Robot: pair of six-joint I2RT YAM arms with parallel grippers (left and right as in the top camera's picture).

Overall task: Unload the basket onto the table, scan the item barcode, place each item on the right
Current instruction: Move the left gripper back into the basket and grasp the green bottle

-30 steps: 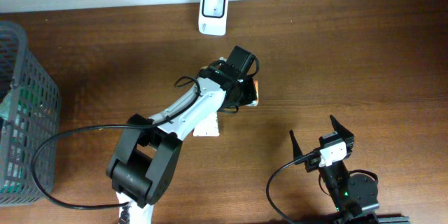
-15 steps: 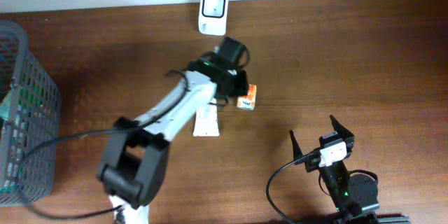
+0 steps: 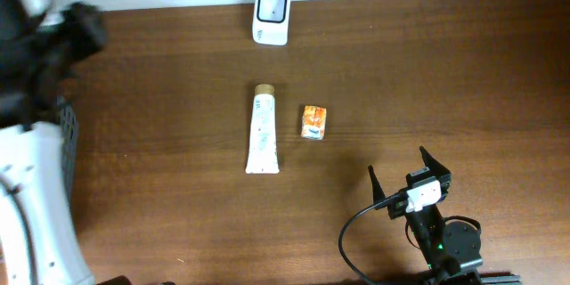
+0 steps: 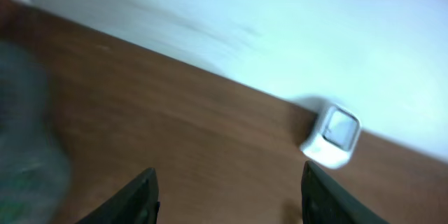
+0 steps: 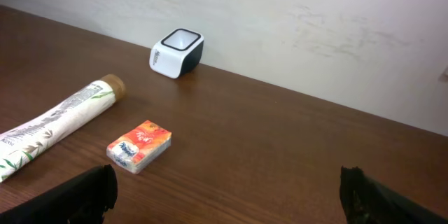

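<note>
From above, you have the orange packet (image 3: 313, 122) lying on the surface (image 3: 445, 71) just beside the white tube (image 3: 263, 131), not touching it. The scanner (image 3: 271, 4) stands at the far edge with nothing in between. The blurred left arm (image 3: 31, 196) covers most of the basket (image 3: 69, 134), so its contents are hidden. The right tool (image 3: 396, 160) is spread wide and empty.

In the left wrist view, your left tool (image 4: 227, 199) has its fingers apart with nothing between them.

In the right wrist view, the packet, tube and scanner all lie unobstructed ahead.
</note>
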